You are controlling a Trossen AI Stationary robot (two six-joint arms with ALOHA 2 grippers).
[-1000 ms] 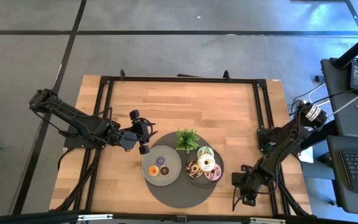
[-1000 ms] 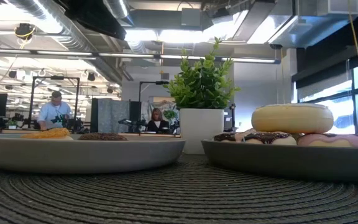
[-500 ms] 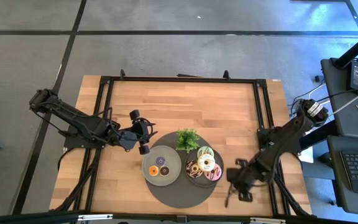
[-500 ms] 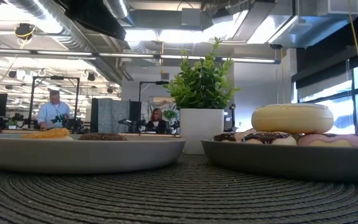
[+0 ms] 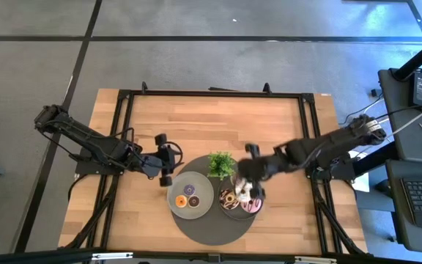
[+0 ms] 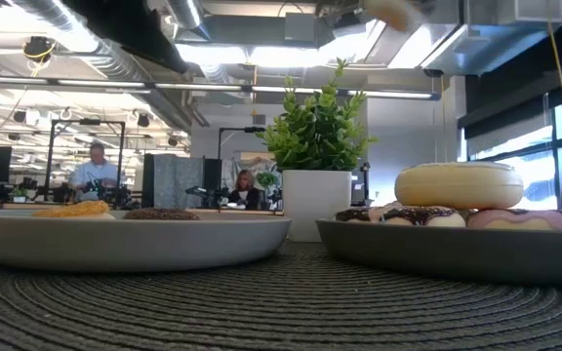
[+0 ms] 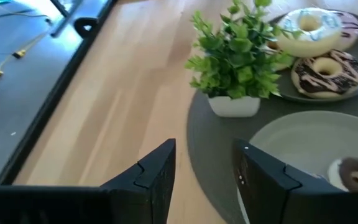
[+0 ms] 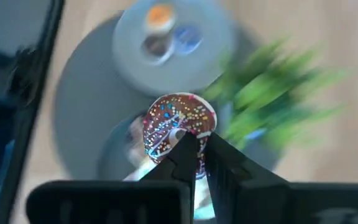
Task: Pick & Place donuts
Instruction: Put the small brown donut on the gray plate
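Left claw: fingers apart, nothing between them, parked over the wooden counter just off the dark round woven mat; in its wrist view the pale grey plate of coin-sized mini donuts lies to the right, beside the right finger. That plate carries orange, purple and brown minis. Small leafy green plant in a white pot: between the two plates, beside the right claw's travel line. Right claw: fingers together on the edge of a chocolate-iced ring donut with coloured sprinkles, held clear of the mat, ring face turned towards the wrist camera. Below and just beyond this claw sits the second grey plate, piled with larger iced donuts, a white-iced one on top. Judgement: the deciding relation is held donut to plate of minis, which lies farther along past the plant; the right arm alone carries a load.
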